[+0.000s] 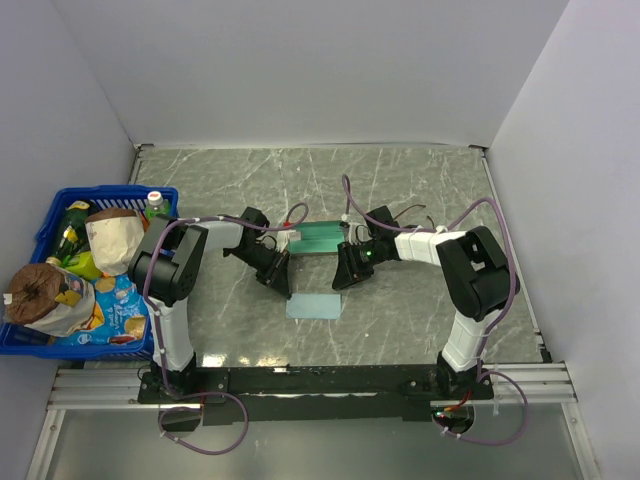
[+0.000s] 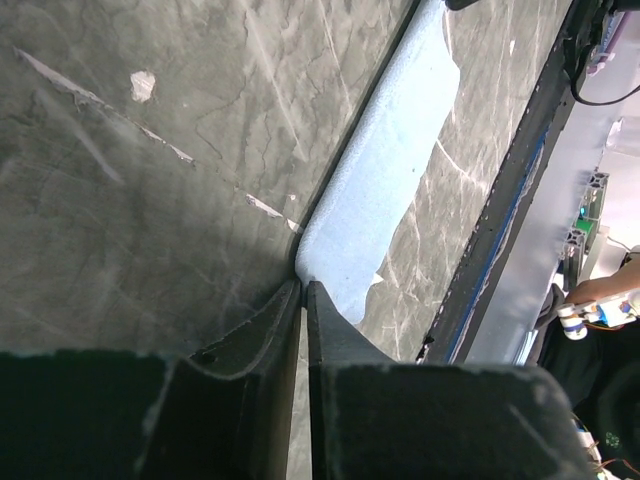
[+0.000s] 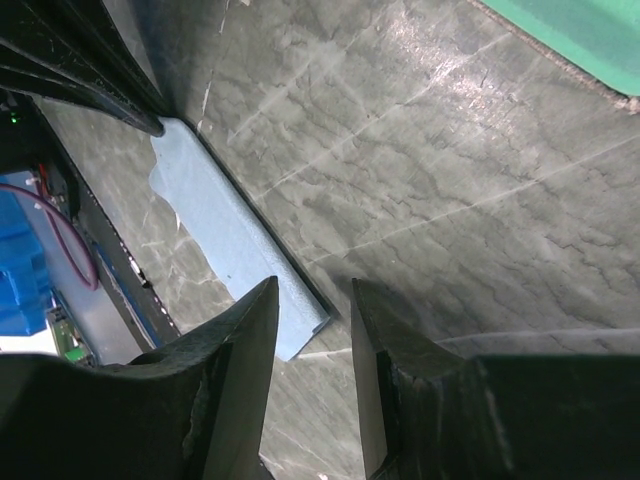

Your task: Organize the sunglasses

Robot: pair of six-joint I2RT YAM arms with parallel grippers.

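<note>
The sunglasses' thin brown temples show behind my right gripper. The open case with its teal lining lies at the table's middle, and its edge crosses the right wrist view's top corner. In front of it lies a light blue cloth. My left gripper sits at the cloth's far left corner, jaws almost together and pinching that corner of the cloth at the tips. My right gripper hangs open over the cloth's far right corner, its fingertips astride it.
A blue basket full of snack bags and bottles stands at the left edge. Both arms' cables loop over the case. White walls close in the back and both sides of the grey marble tabletop.
</note>
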